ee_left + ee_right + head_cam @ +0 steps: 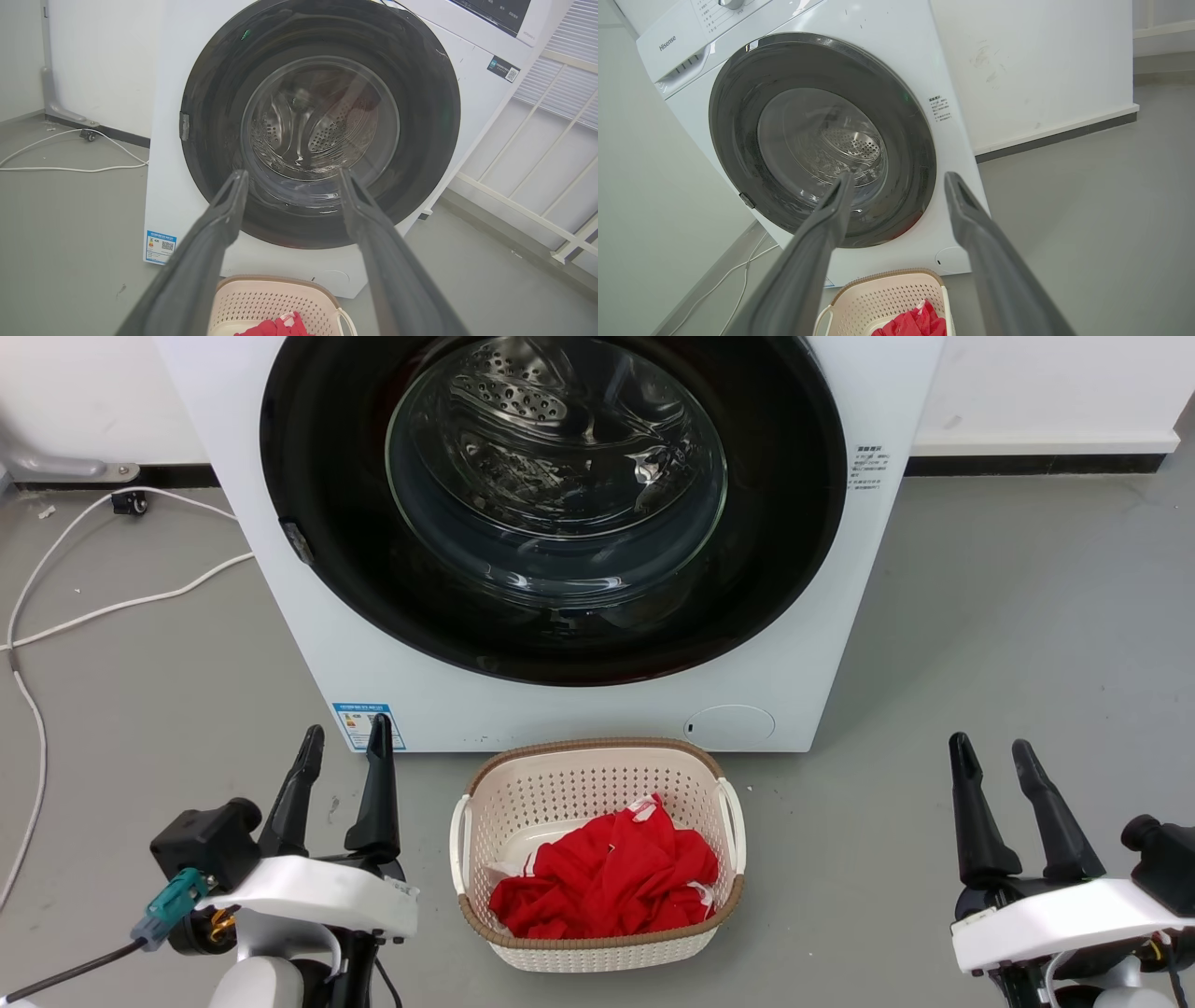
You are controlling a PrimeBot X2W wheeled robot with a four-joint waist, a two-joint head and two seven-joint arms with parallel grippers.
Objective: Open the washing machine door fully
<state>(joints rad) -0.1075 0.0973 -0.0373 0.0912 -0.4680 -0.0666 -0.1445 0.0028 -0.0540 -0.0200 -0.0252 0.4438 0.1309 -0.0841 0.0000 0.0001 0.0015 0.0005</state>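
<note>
The white front-loading washing machine (355,663) stands on the grey floor (1008,616) against a pale wall. The washing machine door (555,495) takes up nearly its whole front: a glossy black ring around a bulging clear glass bowl, with the perforated steel drum visible through it. The door sits shut, flush with the cabinet, so none of the opening has been done.

Just in front of the machine, low on the floor, is a cream laundry basket (597,747) with a crumpled red garment (607,877) in it.

The left claw (347,728) and right claw (990,743) hover either side of the basket, well apart from the door. Each has its fingers moderately parted and holds nothing.

The door looks rigid and fairly heavy. Its slick face and rounded glass give long fingers no purchase, and the glass should not be knocked. The likeliest hold is the rim at the small grey tab (297,541) on the door's left edge. A fingertip could hook behind it there and pull until the latch gives. After that the door should swing in an arc on its hinge, probably opposite the tab, though the hinge cannot be seen. It should pass above the basket.
</note>
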